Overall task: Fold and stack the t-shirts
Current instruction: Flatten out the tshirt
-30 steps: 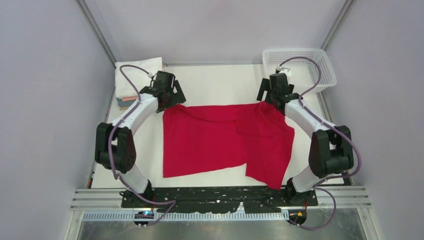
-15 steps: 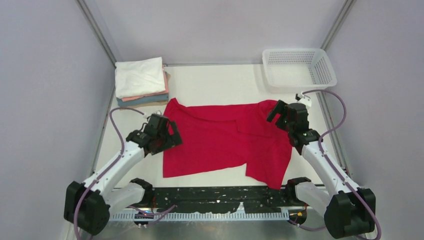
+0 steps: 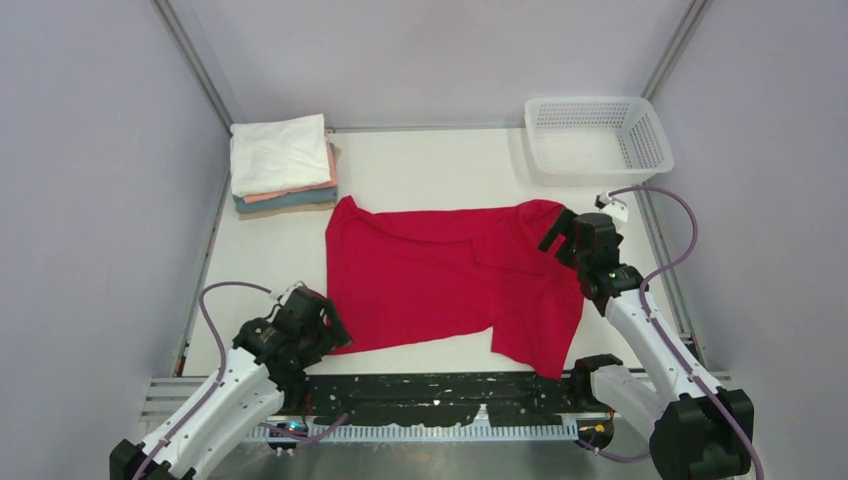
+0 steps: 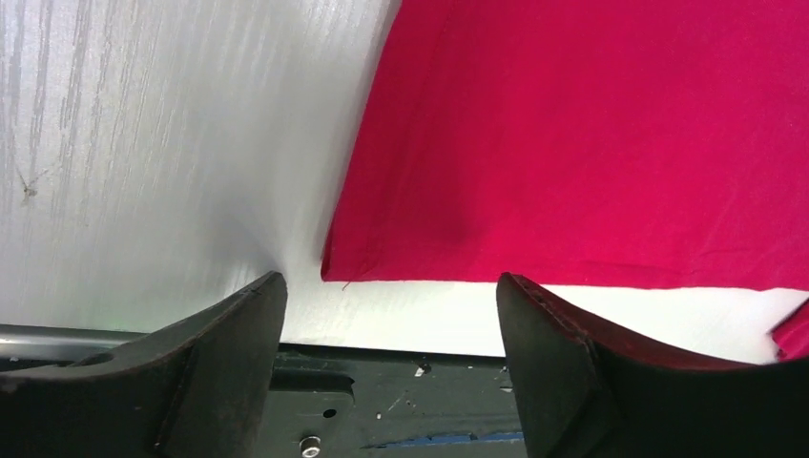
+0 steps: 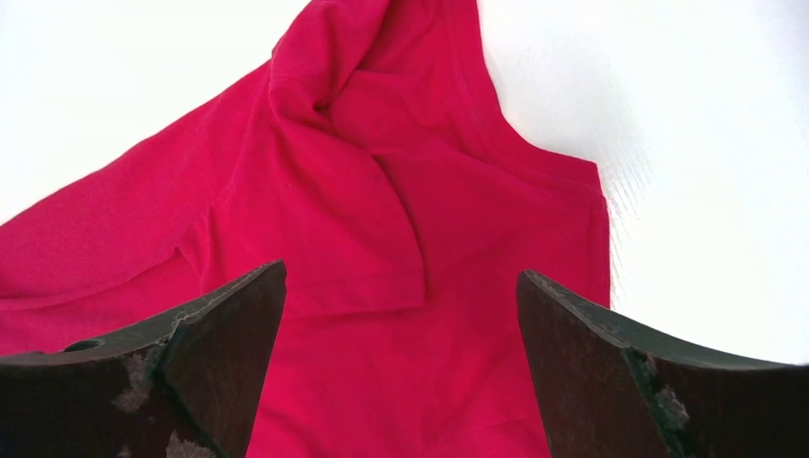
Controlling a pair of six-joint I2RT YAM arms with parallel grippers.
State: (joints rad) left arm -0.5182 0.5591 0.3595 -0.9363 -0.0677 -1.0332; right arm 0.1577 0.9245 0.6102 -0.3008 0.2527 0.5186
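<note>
Red t-shirt (image 3: 440, 280) lies spread on desk (image 3: 420, 160), rumpled, with its right part folded over. Left jaws released, empty, at the shirt's near-left corner. Right jaws released, empty, over its far-right bunched edge. Folded stack (image 3: 282, 165), white on top, just past shirt's far-left corner.

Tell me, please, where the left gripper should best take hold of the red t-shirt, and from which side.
Probably the near left corner of the red t-shirt. It lies flat, with table showing on two sides of it. The open left gripper could come from the near side, one finger sliding under the hem.
</note>
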